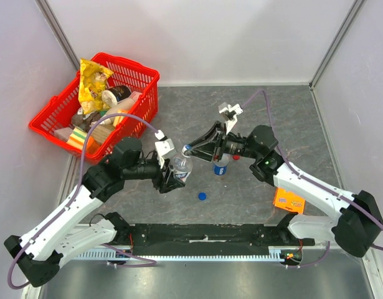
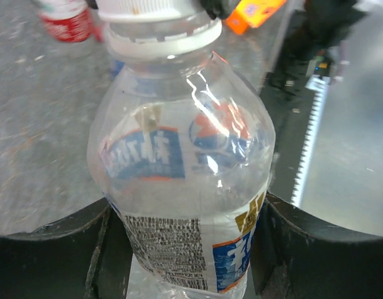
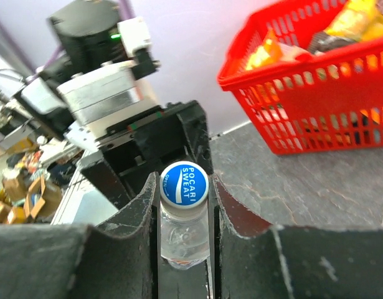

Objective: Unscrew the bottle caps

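My left gripper (image 1: 174, 175) is shut on a clear pale-labelled bottle (image 1: 181, 167), held tilted above the table. In the left wrist view the bottle (image 2: 179, 187) fills the space between the jaws of the left gripper (image 2: 188, 249). My right gripper (image 1: 189, 150) is shut on this bottle's white cap with a blue centre (image 3: 184, 182), one finger on each side of it in the right wrist view (image 3: 184, 190). A blue-labelled bottle (image 1: 221, 167) stands just to the right. A loose blue cap (image 1: 202, 196) lies on the table. A red-labelled bottle (image 2: 66, 20) shows partly.
A red basket (image 1: 144, 75) of snacks stands at the back left, also in the right wrist view (image 3: 316, 124). An orange packet (image 1: 288, 200) lies at the right by the right arm. Grey walls close in the table's sides and back.
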### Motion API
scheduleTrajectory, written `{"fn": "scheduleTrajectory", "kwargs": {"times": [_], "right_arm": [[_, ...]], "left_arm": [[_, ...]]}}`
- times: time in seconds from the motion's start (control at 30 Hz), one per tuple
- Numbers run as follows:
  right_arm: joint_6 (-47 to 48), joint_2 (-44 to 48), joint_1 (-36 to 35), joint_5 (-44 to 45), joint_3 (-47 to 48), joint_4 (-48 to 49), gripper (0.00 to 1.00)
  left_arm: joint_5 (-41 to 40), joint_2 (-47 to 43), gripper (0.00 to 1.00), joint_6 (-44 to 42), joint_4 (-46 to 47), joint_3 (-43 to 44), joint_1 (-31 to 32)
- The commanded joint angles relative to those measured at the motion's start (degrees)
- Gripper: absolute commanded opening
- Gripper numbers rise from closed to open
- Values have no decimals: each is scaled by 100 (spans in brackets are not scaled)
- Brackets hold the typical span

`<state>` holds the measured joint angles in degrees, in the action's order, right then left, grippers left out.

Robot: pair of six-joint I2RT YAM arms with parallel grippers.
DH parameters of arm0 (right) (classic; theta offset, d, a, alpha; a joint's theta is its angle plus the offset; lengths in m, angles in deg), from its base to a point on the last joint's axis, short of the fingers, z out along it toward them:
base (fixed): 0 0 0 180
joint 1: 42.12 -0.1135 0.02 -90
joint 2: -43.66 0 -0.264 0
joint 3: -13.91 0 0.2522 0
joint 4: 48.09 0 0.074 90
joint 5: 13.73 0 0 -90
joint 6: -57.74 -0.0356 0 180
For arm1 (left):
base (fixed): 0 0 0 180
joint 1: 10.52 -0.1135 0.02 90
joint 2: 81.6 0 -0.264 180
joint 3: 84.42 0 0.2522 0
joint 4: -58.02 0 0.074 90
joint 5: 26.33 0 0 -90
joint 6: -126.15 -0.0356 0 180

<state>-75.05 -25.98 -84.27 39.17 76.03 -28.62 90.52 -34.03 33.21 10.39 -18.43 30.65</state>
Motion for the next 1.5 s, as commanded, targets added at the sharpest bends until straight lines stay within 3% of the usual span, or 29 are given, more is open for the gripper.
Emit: {"fn": "scheduleTrajectory", "kwargs": {"times": [0.0, 0.3, 0.83, 1.17, 1.3, 1.4, 1.47], "right_arm": [[25, 346, -83, -859, -63, 1404, 0], [-54, 680, -83, -1501, -292, 2292, 0], [42, 1120, -74, -1669, -424, 2873, 0], [68, 1234, -83, -1370, -406, 2601, 0], [515, 1427, -83, -1230, -406, 1821, 0], [981, 1682, -83, -1168, -432, 1013, 0], [1297, 1884, -83, -1124, -494, 450, 0]], "left_arm": [[2199, 85, 2, -23, 267, 235, 76], [3598, 358, 2, 109, 486, 411, 76], [4328, 464, 2, 101, 530, 332, 76], [4241, 446, 2, 101, 513, 297, 76], [4004, 385, 2, 92, 504, 235, 76], [3435, 271, 2, 135, 556, 157, 76], [2487, 157, 2, 398, 653, 78, 76]]}}
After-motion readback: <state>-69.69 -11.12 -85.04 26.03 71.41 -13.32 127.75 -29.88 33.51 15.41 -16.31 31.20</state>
